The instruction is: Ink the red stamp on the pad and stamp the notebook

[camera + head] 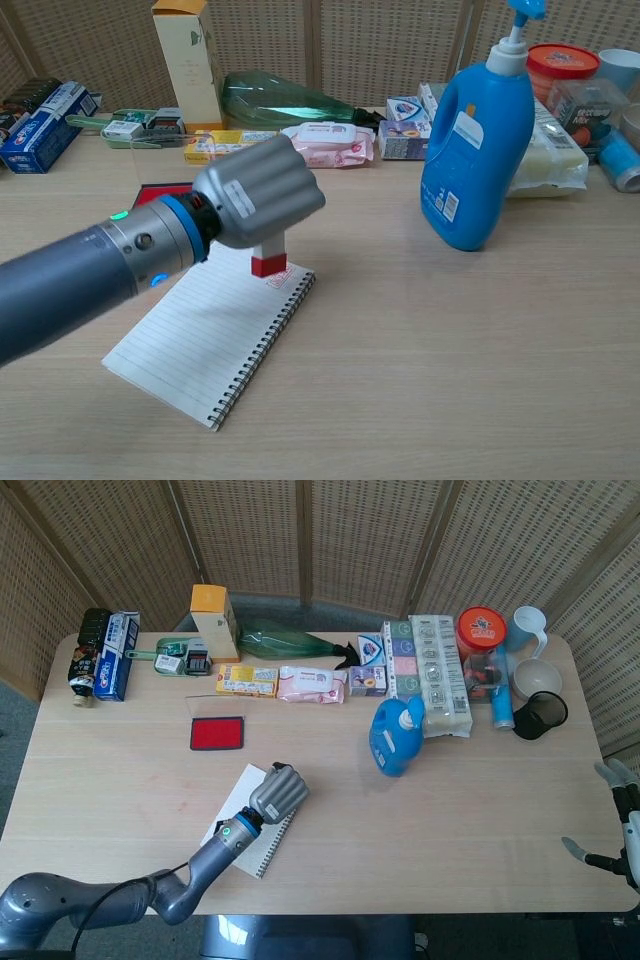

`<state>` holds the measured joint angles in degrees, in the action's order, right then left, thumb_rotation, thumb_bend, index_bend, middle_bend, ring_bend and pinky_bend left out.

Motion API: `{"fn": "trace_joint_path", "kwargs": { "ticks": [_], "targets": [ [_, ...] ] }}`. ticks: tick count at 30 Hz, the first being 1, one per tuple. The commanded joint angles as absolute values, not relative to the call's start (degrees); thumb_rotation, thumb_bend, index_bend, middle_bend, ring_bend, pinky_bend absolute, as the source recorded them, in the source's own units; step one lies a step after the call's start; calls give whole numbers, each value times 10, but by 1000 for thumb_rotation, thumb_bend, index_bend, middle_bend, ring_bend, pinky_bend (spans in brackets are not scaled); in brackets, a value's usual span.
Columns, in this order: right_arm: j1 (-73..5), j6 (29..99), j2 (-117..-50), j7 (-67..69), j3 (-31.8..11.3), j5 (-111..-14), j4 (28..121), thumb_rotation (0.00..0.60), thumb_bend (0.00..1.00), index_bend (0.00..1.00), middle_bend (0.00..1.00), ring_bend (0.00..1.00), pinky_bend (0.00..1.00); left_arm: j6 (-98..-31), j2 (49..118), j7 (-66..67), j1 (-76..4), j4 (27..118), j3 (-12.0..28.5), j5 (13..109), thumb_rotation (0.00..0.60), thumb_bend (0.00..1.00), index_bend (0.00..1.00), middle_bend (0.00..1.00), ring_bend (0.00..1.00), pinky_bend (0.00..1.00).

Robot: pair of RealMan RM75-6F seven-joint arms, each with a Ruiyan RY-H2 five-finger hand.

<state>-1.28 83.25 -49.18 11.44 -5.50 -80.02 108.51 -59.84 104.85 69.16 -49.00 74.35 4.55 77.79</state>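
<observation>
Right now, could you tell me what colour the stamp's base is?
Red, clearest in the chest view: stamp.

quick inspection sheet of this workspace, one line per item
Surface: light wooden table.
Job's things: red stamp lifted just above the notebook; a red mark shows on the page; ink pad behind.
Clutter: blue detergent bottle, boxes, packets and cups along the back edge.
Hands: left hand grips the stamp; right hand at the table's edge, holding nothing.
Cables: a black one along the left arm.
Surroundings: woven screen panels.
</observation>
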Motion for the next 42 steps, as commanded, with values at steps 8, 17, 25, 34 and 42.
{"fn": "trace_joint_path", "kwargs": {
  "ticks": [8,17,25,34,42],
  "targets": [
    [-13,832,-492,113,-52,-808,1089,600,159,0,0,0,0,-640,913,744,-472,871,68,761,600,354,716,1000,1000,1000],
    [-9,840,-491,110,-45,-825,1094,600,160,0,0,0,0,-646,876,715,-425,834,8,759,600,355,716,1000,1000,1000],
    [-11,836,-493,103,-42,-826,1096,600,160,0,0,0,0,-646,870,677,-398,781,-22,770,600,355,716,1000,1000,1000],
    [-12,834,-492,103,-40,-829,1097,600,159,0,0,0,0,-627,885,666,-376,726,-49,775,600,355,715,1000,1000,1000],
    [-13,833,-491,104,-39,-828,1097,600,160,0,0,0,0,-618,896,658,-369,699,-47,777,600,355,716,1000,1000,1000]
  ]
}}
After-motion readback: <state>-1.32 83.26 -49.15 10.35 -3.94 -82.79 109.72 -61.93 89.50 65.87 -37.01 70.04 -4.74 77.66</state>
